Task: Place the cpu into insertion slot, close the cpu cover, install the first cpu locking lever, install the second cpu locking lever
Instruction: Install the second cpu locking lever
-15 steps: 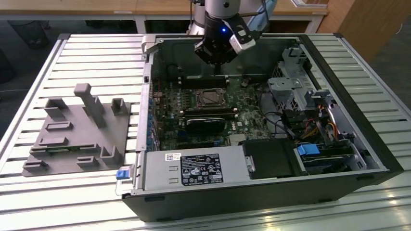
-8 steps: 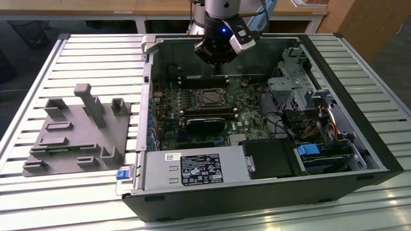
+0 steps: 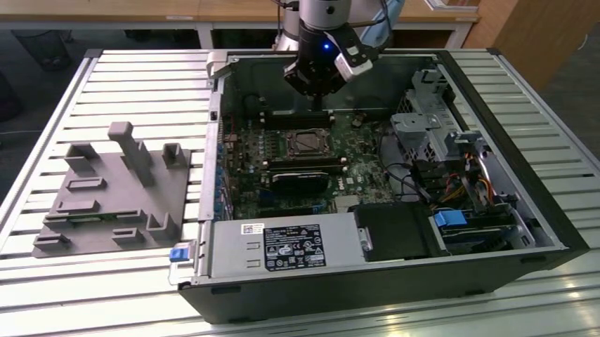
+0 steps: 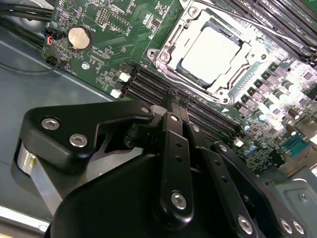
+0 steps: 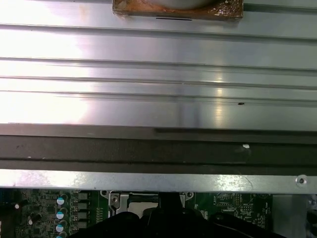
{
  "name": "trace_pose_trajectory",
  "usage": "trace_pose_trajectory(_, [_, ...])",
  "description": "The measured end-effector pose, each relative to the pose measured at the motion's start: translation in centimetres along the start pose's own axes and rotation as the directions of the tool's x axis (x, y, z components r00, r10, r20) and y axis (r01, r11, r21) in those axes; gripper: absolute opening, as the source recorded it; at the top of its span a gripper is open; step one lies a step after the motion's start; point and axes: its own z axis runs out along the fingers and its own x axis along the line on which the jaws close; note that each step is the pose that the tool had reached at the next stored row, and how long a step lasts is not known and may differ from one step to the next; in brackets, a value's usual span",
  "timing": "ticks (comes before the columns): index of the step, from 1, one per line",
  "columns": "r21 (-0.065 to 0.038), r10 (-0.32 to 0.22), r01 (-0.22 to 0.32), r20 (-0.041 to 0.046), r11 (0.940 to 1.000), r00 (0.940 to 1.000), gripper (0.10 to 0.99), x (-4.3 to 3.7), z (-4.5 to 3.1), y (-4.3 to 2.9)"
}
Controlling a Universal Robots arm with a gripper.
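The open computer case (image 3: 394, 274) lies on the slatted table (image 3: 112, 84), green board exposed. The gripper (image 4: 177, 101) hangs above the memory slots (image 4: 198, 116), just beside the insertion slot (image 4: 210, 52), fingers clenched together, grasping nothing. The cpu (image 4: 210, 49) sits in the slot with the cpu cover (image 4: 184, 22) framing it. Judgement: lever work wants a slow, square approach, clear of the memory slots.
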Motion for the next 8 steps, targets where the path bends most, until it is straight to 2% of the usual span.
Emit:
trace_pose_trajectory(4, [0.0, 0.0, 0.0, 0.0, 1.0, 1.0, 0.106, 0.01, -0.01, -0.45])
trace_pose_trajectory(8, [0.0, 0.0, 0.0, 0.0, 1.0, 1.0, 0.106, 0.01, -0.01, -0.52])
